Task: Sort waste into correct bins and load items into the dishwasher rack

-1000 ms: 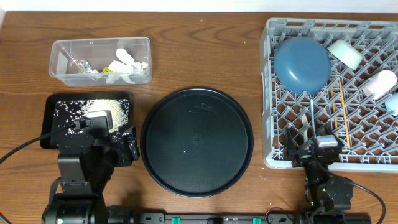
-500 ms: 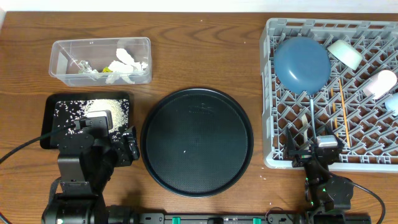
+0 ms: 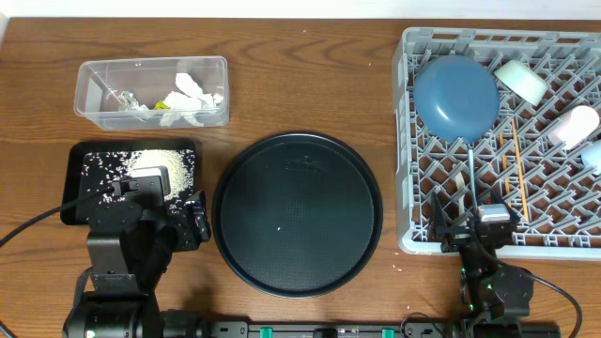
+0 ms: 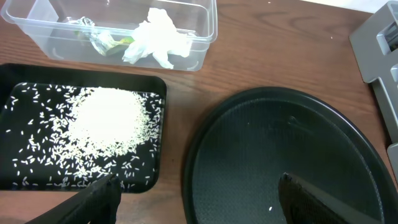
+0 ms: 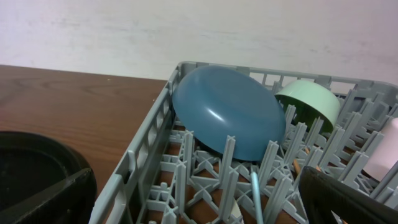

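sorting looks finished, both arms idle

tissues [image 3: 192,92] and wrappers [image 3: 165,109] sit in the clear tub [image 3: 94,68], rice [image 3: 167,167] in the black tray [image 3: 131,145]. the left gripper [image 4: 202,202] hangs wide and empty. the round tray [image 3: 297,188] holds only a pale speck. the blue bowl [image 3: 455,97], cups [image 3: 575,125] and chopsticks [image 3: 515,169] are in the rack [image 3: 408,141]. the right gripper [image 5: 193,208] is wide and empty. next, probably just check that speck.

Wooden table [image 3: 310,84] bears a clear tub [image 3: 150,62], rectangular black tray [image 3: 131,144], round black tray [image 3: 297,214] and grey rack [image 3: 404,150].
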### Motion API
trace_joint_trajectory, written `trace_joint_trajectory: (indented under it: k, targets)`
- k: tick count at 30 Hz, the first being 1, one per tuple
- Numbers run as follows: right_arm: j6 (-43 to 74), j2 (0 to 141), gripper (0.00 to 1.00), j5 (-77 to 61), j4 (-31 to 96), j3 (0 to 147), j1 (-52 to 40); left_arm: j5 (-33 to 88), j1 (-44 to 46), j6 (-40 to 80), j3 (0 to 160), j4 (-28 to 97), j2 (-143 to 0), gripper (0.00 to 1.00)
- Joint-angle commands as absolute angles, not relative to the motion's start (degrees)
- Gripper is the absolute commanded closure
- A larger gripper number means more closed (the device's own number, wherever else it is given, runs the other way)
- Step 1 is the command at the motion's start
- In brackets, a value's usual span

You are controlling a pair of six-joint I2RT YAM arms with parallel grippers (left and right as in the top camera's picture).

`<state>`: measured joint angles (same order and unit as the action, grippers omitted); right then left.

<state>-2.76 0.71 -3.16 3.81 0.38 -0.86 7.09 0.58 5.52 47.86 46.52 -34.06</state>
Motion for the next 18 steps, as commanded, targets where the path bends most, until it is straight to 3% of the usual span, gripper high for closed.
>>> trace_joint_trajectory:
  k: [1, 12, 18]
  targets:
    - [-3.5, 0.3, 0.01, -2.8, 4.1, 0.3, -1.5, 6.6, 0.4, 5.1, 47.4, 46.6, -34.0, 0.18]
    - [-3.5, 0.3, 0.01, -2.8, 4.1, 0.3, -1.5, 6.5, 0.4, 4.8, 46.3, 47.9, -30.7, 0.18]
    - [-3.5, 0.3, 0.01, -2.8, 4.1, 0.3, -1.5, 6.3, 0.4, 4.7, 37.1, 43.8, -23.3, 0.18]
